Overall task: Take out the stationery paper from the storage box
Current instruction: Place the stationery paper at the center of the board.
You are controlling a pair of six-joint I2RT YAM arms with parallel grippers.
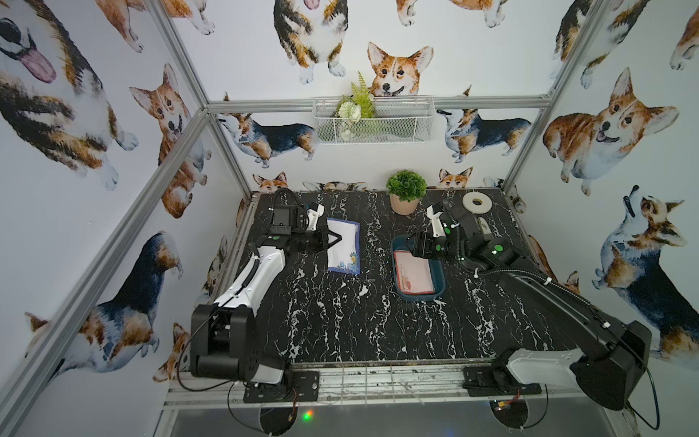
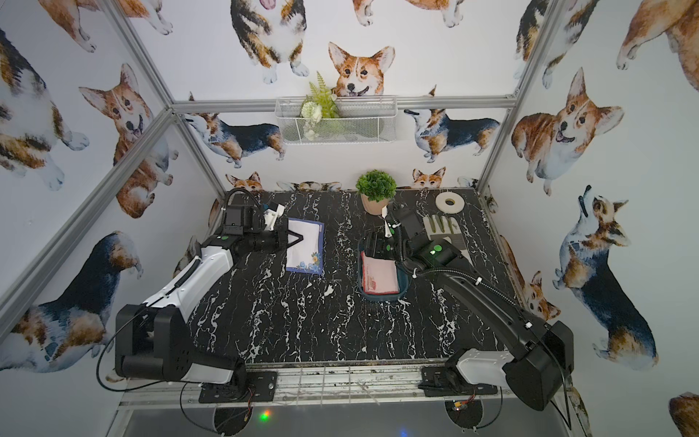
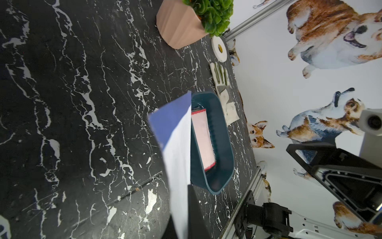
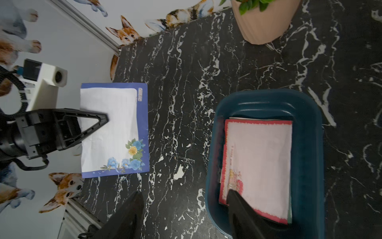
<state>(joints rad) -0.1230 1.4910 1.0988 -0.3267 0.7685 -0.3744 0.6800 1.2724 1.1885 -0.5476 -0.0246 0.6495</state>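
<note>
The storage box [image 1: 440,278] [image 2: 405,282] [image 4: 308,144] is a dark teal tub right of the table's middle. Stationery paper lies stacked in it, topped by a red-bordered sheet [image 1: 414,274] [image 2: 380,276] [image 3: 201,140] [image 4: 260,161]. My right gripper [image 1: 412,246] [image 4: 184,194] hangs open over the box's far end. One of its fingers is above the red-bordered sheet and the other is outside the box, over the table. At the far left, my left gripper [image 1: 336,238] [image 3: 182,207] is shut on one edge of a navy-floral sheet [image 1: 346,251] [image 2: 308,246] [image 3: 177,144] [image 4: 111,124], outside the box.
A potted plant [image 1: 405,193] stands at the back, with a white tape roll [image 1: 477,202] to its right. A white-and-grey glove [image 2: 442,227] lies behind the right arm. A wire basket [image 1: 374,119] hangs on the back wall.
</note>
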